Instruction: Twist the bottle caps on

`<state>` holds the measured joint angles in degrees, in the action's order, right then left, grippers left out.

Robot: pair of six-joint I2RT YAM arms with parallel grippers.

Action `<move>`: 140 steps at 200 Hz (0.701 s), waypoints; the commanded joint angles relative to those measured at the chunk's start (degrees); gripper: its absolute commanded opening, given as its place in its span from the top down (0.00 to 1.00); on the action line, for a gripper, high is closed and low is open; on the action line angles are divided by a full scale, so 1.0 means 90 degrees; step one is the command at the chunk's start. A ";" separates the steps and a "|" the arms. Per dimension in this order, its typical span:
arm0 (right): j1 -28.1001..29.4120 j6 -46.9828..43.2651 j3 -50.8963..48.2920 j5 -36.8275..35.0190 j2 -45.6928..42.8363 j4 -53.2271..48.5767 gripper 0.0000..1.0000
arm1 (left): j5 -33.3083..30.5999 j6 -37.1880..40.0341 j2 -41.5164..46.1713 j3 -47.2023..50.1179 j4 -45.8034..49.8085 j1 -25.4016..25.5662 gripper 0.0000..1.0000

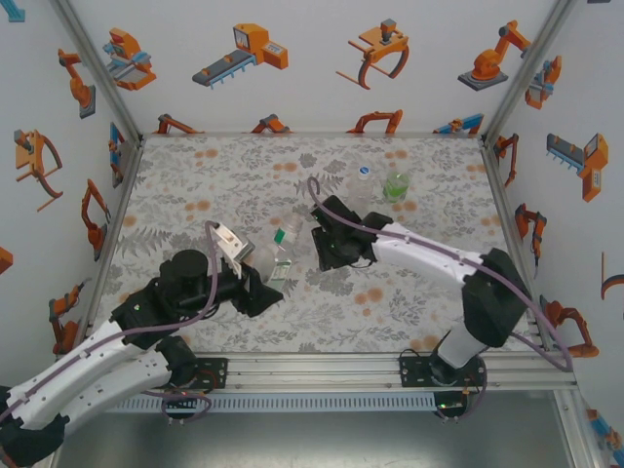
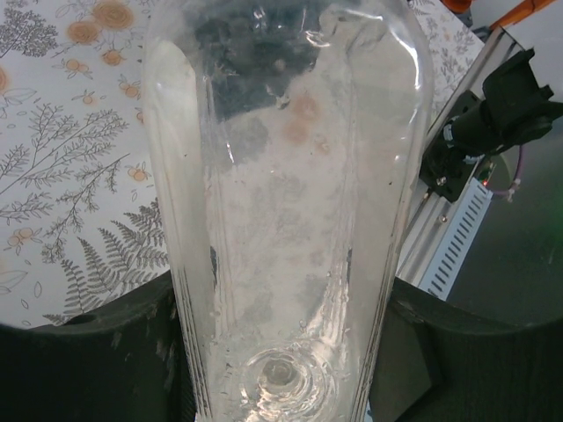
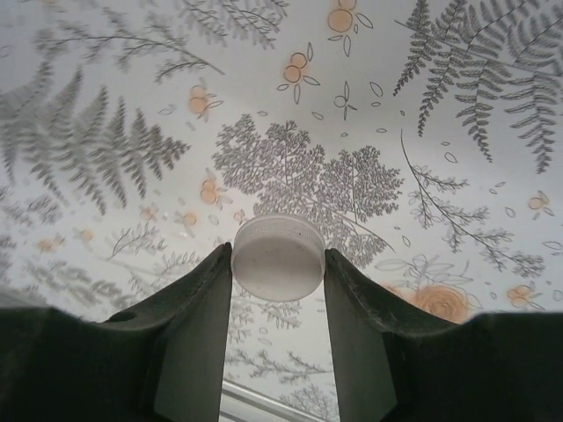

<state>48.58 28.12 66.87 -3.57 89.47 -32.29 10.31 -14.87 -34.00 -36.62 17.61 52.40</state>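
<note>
White round plastic bottle cap (image 3: 278, 258) sits pinched between the two dark fingers of the right gripper (image 3: 278, 264), with the fern-and-flower patterned table (image 3: 290, 105) behind it. The left gripper (image 2: 277, 352) is clamped on a clear plastic bottle (image 2: 281, 176), base toward its wrist camera. Near the far edge stand a plain bottle (image 1: 364, 181) and a green-labelled bottle (image 1: 395, 185), side by side.

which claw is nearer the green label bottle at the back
Right. The right claw, gripping a white cap, is just near-left of the green label bottle; the left claw, holding a clear bottle, is further off to the near left.
</note>
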 commanded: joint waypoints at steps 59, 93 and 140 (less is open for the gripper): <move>-0.0018 -0.2273 -0.0993 0.1284 -0.2917 0.0459 0.82 | 0.1087 0.2135 -0.0161 -0.0313 0.0634 -0.0040 1.00; -0.0025 -0.2979 -0.1287 0.2411 -0.4243 0.0928 0.84 | 0.1772 0.2783 -0.0124 -0.0456 0.0684 -0.0041 1.00; -0.0018 -0.4025 -0.0622 0.3961 -0.4761 0.0398 0.87 | 0.2262 0.3539 -0.0322 -0.0934 0.1167 -0.0041 1.00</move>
<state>48.51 0.16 57.54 20.97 46.98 -27.14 25.98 10.90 -36.07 -41.74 25.54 52.40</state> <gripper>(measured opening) 0.421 0.565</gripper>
